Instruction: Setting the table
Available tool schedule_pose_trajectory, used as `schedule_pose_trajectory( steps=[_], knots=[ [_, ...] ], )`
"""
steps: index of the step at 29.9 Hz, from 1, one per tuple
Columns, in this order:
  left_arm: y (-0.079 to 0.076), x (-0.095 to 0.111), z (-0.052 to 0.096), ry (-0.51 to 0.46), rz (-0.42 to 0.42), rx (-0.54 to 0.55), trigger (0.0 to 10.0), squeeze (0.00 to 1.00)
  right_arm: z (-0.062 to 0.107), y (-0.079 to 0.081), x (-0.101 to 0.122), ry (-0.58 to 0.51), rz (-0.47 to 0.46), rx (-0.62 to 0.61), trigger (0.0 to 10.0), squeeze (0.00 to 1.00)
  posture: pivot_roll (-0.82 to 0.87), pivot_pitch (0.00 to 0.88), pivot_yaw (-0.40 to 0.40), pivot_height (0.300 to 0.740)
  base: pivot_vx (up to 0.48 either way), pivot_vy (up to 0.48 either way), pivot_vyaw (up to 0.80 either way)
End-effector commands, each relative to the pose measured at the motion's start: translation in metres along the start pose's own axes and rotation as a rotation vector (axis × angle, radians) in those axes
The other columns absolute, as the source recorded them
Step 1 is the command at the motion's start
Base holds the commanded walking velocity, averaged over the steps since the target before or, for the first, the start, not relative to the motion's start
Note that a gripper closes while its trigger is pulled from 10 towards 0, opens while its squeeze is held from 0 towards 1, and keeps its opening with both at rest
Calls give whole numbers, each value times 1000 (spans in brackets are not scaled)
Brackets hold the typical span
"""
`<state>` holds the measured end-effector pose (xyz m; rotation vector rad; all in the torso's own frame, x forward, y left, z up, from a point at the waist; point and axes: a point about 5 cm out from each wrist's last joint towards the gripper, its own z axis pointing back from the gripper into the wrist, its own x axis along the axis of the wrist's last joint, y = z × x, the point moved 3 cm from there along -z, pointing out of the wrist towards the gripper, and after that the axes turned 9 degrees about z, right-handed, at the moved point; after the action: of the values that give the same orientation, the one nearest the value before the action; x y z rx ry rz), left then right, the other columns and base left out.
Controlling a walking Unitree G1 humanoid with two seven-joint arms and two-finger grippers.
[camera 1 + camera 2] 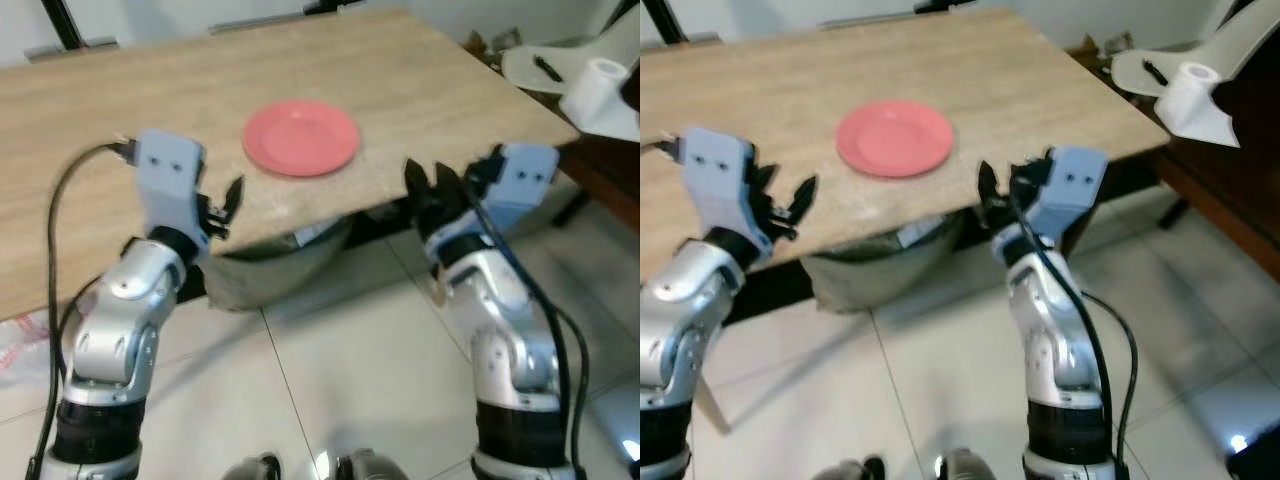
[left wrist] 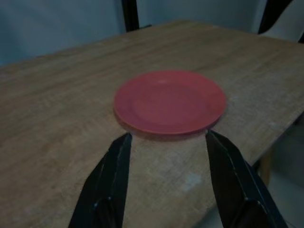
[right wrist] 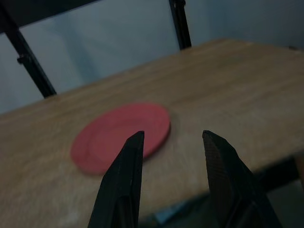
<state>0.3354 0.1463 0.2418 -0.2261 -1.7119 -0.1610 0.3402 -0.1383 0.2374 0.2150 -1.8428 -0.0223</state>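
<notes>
Grippers: both raised at near edge of table, either side of plate, nothing held.
Left gripper (image 2: 166, 175): black fingers spread wide, pointed at plate over table's near part; plate's near rim seen between the fingertips in left wrist view, not touched.
Right gripper (image 3: 173, 166): fingers parted wide, empty, held just off table's near edge; plate seen beyond its fingertips in right wrist view, apart from them.
Plate: round flat red plastic plate (image 1: 301, 137) lies flat on table, near the front edge, between the two grippers; nothing seen on it.
Table: light wooden table with pale grain top (image 1: 420, 70); plate is carried on it, surface around plate bare.
Arms: silver left arm (image 1: 115, 330) bent up from lower left, black cable looped beside it; silver right arm (image 1: 505, 340) bent up from lower right, black cable run along it.
Under table: grey rounded bin-like object (image 1: 270, 265) seen below front edge, contents cannot be told.
Floor: pale glossy tiles (image 1: 350, 350) with dark joints.
Right side: white paper roll (image 1: 597, 82) rests on white surface (image 1: 560, 62) past table's right corner, well apart from plate; a small dark object lies on it, kind cannot be told.
Far edge: black stand legs (image 3: 28, 61) seen behind table against pale wall.
</notes>
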Motion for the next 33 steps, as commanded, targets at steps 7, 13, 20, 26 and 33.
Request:
schedule_pose_trajectory(
  steps=[7, 13, 20, 26, 33],
  knots=[
    [5, -2, 2, 7, -4, 12, 10000, 24, -1, 4, -2, 2, 2, 1, 10000, 0, -87, 103, 29, 740, 469, 0, 0],
    [4, -1, 1, 4, -5, 7, 10000, 20, -1, 3, -1, 0, 4, -1, 10000, 0, -86, 102, 30, 740, 469, 0, 0],
    [0, -1, 1, 4, -10, -29, 10000, 20, -2, -2, -3, 10, 15, -28, 10000, 0, -85, 101, 30, 740, 469, 0, 0],
    [-5, 2, 3, 14, -28, -127, 10000, 8, -3, -18, 0, 6, 16, -78, 10000, 0, -85, 102, 30, 740, 469, 0, 0],
    [-17, -2, 15, 99, 43, -317, 10000, 0, -4, -22, -4, 46, 46, -28, 10000, 0, -85, 102, 30, 740, 56, 0, 0]
  ],
)
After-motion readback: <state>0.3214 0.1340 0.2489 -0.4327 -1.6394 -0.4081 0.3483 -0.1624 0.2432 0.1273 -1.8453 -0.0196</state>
